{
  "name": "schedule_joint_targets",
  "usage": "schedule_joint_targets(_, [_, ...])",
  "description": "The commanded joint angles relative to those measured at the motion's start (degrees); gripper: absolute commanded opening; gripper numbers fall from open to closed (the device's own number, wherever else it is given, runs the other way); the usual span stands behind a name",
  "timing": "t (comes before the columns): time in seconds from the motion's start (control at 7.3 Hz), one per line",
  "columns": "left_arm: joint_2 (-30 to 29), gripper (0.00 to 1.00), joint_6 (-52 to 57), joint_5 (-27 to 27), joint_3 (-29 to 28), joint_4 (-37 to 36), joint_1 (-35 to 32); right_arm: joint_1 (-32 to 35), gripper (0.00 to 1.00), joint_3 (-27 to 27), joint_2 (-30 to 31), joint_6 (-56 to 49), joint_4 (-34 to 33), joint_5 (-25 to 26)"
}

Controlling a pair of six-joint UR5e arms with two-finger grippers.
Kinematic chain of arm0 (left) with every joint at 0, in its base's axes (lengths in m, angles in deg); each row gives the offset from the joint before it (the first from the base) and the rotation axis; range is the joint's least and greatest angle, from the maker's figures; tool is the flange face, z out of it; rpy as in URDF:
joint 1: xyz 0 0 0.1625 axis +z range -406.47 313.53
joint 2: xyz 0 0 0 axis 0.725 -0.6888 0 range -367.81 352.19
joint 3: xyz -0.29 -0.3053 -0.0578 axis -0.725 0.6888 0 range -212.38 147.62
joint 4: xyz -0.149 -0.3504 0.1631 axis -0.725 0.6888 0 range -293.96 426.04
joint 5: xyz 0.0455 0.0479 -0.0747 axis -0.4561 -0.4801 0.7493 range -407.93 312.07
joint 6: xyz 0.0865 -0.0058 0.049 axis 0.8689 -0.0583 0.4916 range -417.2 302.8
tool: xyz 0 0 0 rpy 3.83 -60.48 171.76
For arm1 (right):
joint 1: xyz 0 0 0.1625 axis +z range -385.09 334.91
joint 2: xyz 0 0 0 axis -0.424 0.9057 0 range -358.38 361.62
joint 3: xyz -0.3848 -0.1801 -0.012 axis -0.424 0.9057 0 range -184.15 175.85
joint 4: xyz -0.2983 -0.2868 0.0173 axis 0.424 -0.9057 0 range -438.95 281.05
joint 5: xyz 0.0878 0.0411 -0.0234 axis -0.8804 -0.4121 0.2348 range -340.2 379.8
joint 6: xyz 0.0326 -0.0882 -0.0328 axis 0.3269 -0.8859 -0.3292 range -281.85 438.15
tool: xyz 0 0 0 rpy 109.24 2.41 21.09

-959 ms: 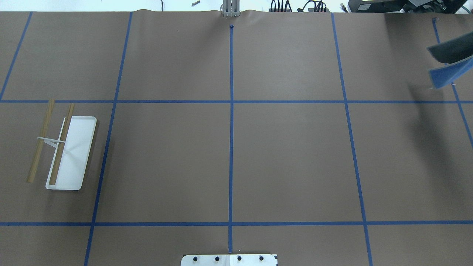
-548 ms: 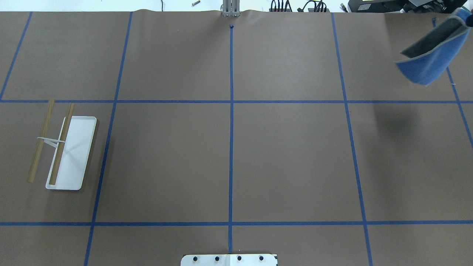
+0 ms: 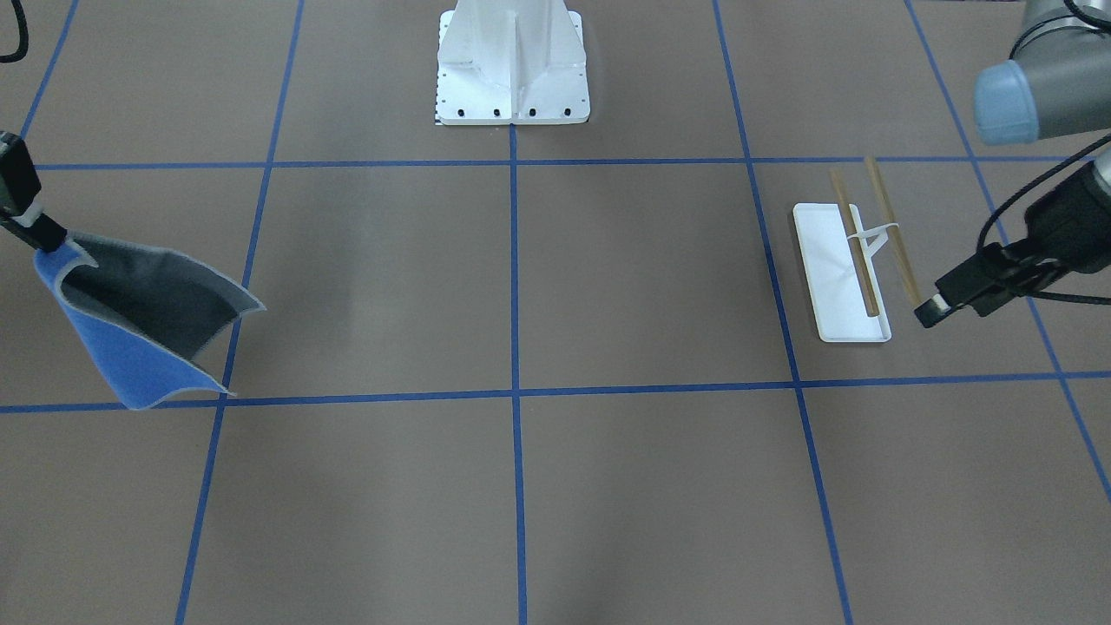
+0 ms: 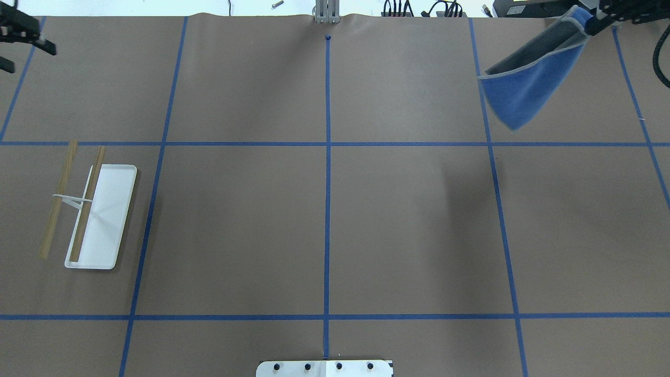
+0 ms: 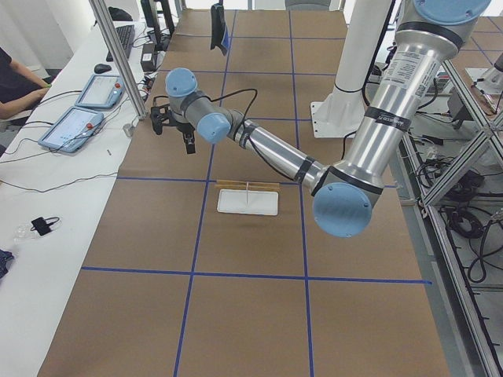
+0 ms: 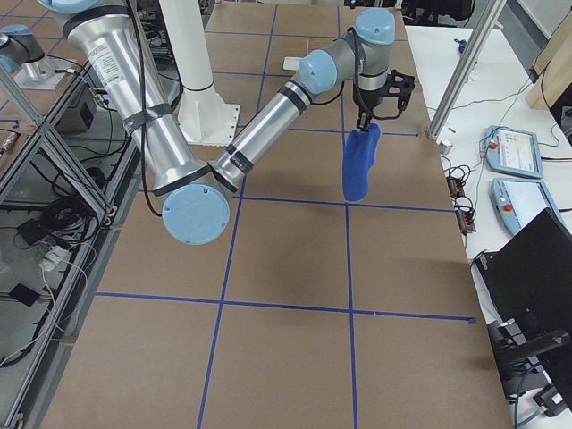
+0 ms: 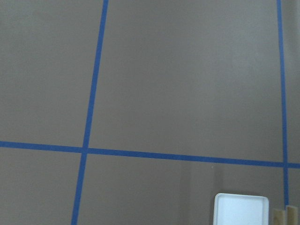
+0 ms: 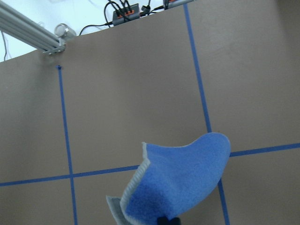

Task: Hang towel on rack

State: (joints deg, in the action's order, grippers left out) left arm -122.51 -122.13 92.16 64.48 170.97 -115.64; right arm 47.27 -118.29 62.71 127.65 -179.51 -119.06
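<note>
Table [image 4: 235, 235] surface is covered with brown paper [image 4: 419, 230] and is divided into rectangles by lines of blue tape [image 4: 327, 157]. A white bolted pedestal [image 3: 512, 69] is fixed at the middle of the robot's edge.

The right arm [image 6: 268, 116] is stretched out to the far right corner of the table, by the operators' edge. The left arm [image 5: 267, 149] is stretched to the far left corner in the same way.

The towel [image 4: 528, 86] is held up in the air near the far right corner and is hung by 1 corner, clear of the paper. It is folded loosely on itself, so that the blue face is turned outward and the grey reverse is shown inside the fold. Its shadow is cast on the paper well apart from it.

The rack [image 4: 88, 209] is stood near the left edge, about midway between the robot's edge and the operators' edge. Its 2 rods [image 4: 58, 199] are laid parallel, 1 over the white base [image 4: 107, 220] and 1 outside it, toward the left edge. The rods are bare.

The right gripper [image 4: 589, 23] is clamped on the top corner of the towel. The left gripper [image 4: 26, 56] is held above the far left corner with its 2 fingers [image 4: 46, 47] apart, and nothing is gripped between them.
</note>
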Motion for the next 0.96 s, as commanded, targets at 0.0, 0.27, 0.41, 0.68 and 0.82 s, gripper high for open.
schedule_joint_targets(0.0, [-6.7,0.98,-12.0,-0.3,-1.1,0.1,5.0,-4.1,0.00,-1.5,-0.2,1.6,9.9,0.4])
schedule_joint_targets(0.27, [-11.5,0.98,-22.3,-0.3,-1.3,0.5,7.6,-10.1,0.00,-5.7,-0.1,3.0,17.6,6.4])
schedule_joint_targets(0.41, [-13.8,0.98,-27.1,-0.4,-1.3,0.5,9.7,-15.2,0.00,-7.9,-0.2,5.3,18.5,12.4])
schedule_joint_targets(0.68, [-17.4,0.98,-34.1,-2.3,-3.2,0.6,12.9,-26.0,0.00,-9.7,-1.8,6.9,20.9,27.4])
schedule_joint_targets(0.82, [-17.8,0.98,-36.0,-4.5,-3.3,1.0,15.0,-29.2,0.00,-9.7,-3.5,8.1,21.4,31.9])
